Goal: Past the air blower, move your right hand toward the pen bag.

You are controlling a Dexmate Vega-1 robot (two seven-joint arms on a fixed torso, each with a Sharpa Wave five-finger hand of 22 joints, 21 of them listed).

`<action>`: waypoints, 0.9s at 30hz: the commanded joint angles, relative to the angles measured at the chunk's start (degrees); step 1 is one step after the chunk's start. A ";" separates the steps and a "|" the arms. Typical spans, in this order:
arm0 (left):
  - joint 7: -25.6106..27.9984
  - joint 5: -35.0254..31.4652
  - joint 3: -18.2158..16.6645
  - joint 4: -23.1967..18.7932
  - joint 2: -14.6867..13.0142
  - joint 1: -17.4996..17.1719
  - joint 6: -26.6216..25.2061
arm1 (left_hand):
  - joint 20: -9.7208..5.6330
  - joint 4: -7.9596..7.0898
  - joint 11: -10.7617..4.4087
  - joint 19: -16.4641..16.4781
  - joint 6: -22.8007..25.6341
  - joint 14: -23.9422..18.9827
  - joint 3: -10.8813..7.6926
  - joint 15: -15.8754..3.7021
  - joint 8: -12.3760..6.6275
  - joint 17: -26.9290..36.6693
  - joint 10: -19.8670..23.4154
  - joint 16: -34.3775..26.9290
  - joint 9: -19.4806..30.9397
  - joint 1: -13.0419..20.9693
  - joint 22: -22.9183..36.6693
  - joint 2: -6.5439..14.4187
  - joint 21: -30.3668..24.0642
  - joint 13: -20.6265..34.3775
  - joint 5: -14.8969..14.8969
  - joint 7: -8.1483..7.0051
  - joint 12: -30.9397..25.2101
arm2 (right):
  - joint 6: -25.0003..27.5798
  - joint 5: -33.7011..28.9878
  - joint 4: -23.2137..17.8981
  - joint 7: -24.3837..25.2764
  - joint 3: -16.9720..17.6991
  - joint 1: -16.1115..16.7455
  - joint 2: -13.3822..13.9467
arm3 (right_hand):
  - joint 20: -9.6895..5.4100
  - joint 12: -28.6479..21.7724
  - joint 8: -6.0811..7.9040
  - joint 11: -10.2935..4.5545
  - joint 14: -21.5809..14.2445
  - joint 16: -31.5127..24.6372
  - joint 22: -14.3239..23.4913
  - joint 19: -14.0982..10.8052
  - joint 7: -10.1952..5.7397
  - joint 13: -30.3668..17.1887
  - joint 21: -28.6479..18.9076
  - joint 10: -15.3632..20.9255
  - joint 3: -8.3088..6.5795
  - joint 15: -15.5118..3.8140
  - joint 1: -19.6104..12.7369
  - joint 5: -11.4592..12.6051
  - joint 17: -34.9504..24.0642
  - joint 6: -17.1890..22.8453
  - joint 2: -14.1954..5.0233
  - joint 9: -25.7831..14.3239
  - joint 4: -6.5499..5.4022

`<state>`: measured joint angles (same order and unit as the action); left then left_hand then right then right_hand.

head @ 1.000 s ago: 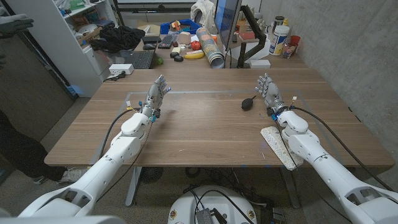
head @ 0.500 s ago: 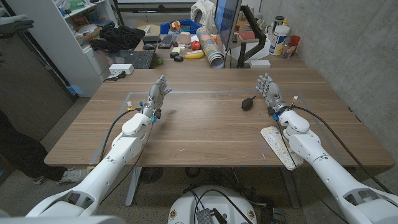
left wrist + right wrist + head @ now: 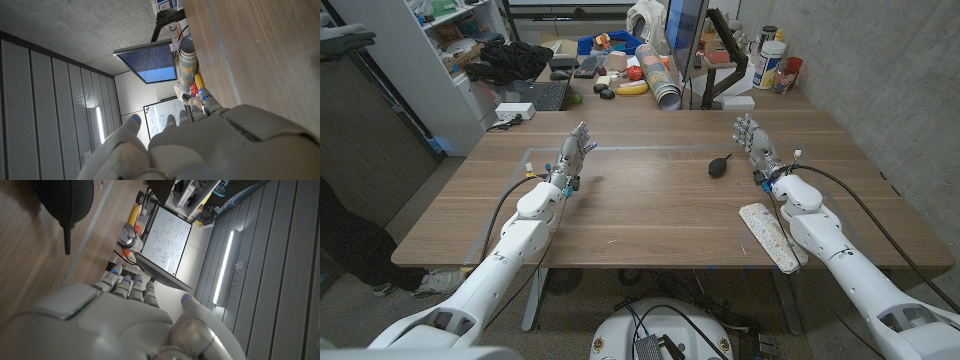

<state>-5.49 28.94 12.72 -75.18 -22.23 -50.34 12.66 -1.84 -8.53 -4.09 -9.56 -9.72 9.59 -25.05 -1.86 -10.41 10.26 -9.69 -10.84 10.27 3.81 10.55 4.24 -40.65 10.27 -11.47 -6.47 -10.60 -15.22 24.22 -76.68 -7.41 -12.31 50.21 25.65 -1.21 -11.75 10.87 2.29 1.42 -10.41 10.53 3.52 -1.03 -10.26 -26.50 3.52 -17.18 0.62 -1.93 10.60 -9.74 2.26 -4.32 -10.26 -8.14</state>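
Observation:
The black air blower (image 3: 719, 165) lies on the wooden table (image 3: 650, 215), nozzle pointing to the back right; the right wrist view shows its bulb and thin nozzle (image 3: 70, 202) close up. My right hand (image 3: 755, 146) stands just right of it with fingers extended and apart, holding nothing, and its back (image 3: 125, 317) appears in the right wrist view. The pen bag (image 3: 770, 235), a long white patterned pouch, lies near the table's front right edge, beside my right forearm. My left hand (image 3: 573, 155) stands at the left, fingers extended, holding nothing; the left wrist view shows its back (image 3: 210, 145).
A cluttered desk behind the table holds a monitor (image 3: 684, 40), a patterned cylinder (image 3: 658, 80), a banana (image 3: 632, 88) and a keyboard (image 3: 541, 96). A shelf (image 3: 440, 60) stands at the back left. A grey wall (image 3: 880, 70) runs along the right.
My right hand and forearm have shifted slightly to the right, leaving more of the pen bag uncovered. The left forearm has also shifted slightly to the right; the air blower has not moved.

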 commanded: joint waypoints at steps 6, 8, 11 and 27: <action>-1.08 -1.36 -1.22 0.71 1.02 0.32 -0.88 | -1.18 0.11 0.10 -5.83 -3.10 2.98 0.09 -0.63 -0.39 0.16 -1.11 -0.29 0.13 -0.04 0.07 0.77 0.09 0.08 -0.31 -0.41 -0.39 | -0.99 -6.91 -4.12 2.08 0.73 1.47 2.77 | 0.06 -0.58 0.64 0.22 -0.39 -0.27 0.12 -0.28 -0.11 -0.18 0.09 1.01 -0.13 0.28 -0.35 0.38 -0.07 1.09 -1.24 -0.28 0.31; -1.21 -1.39 -1.35 0.85 1.08 0.39 -1.00 | -1.18 0.11 0.11 -5.83 -3.10 3.00 0.10 -0.62 -0.39 0.16 -1.14 -0.28 0.13 -0.03 0.07 0.77 0.11 0.08 -0.32 -0.41 -0.38 | -1.16 -8.43 -5.08 2.62 0.73 1.68 3.44 | 0.04 -0.58 0.64 0.32 -0.47 -0.28 0.12 -0.31 -0.13 -0.18 0.11 1.04 -0.13 0.29 -0.38 0.38 -0.06 1.14 -1.24 -0.28 0.33; -1.52 -1.49 -1.49 1.14 1.17 0.55 -0.94 | -1.20 0.12 0.06 -5.81 -3.10 2.98 0.12 -0.58 -0.39 0.16 -1.14 -0.29 0.14 -0.02 0.07 0.79 0.15 0.08 -0.32 -0.41 -0.38 | -1.48 -9.52 -5.82 2.91 0.83 1.79 3.81 | 0.18 -0.60 0.63 0.33 -0.57 -0.25 0.12 -0.41 -0.03 -0.18 0.16 1.18 -0.16 0.31 -0.50 0.38 -0.05 1.27 -1.22 -0.29 0.43; -2.55 -1.75 -2.19 2.61 1.65 1.23 -0.65 | -1.17 0.13 0.20 -5.73 -2.94 2.97 0.22 -0.59 -0.44 0.16 -1.04 -0.28 0.15 0.02 0.08 0.83 0.32 0.07 -0.33 -0.33 -0.42 | -3.22 -15.33 -9.05 5.79 1.92 2.50 4.94 | 0.26 -0.95 0.62 0.25 -1.08 -0.17 0.12 -0.68 -0.43 -0.18 0.50 2.49 -0.33 0.23 -0.97 0.38 0.00 1.98 -1.31 -0.31 0.78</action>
<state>-7.32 27.36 10.99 -73.48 -20.87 -49.53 11.85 -1.84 -8.36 -4.08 -9.56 -9.72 9.59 -24.88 -1.86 -10.63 10.26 -9.68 -10.84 10.25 4.04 10.54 4.47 -40.66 10.26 -11.46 -6.46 -10.59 -17.28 12.89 -83.69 -3.77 -11.16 52.08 29.77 -0.92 -12.19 11.31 2.67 0.79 -10.41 10.52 3.22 -1.33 -10.26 -26.05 5.34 -17.24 0.60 -2.22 10.60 -9.60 3.80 -4.62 -10.26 -7.73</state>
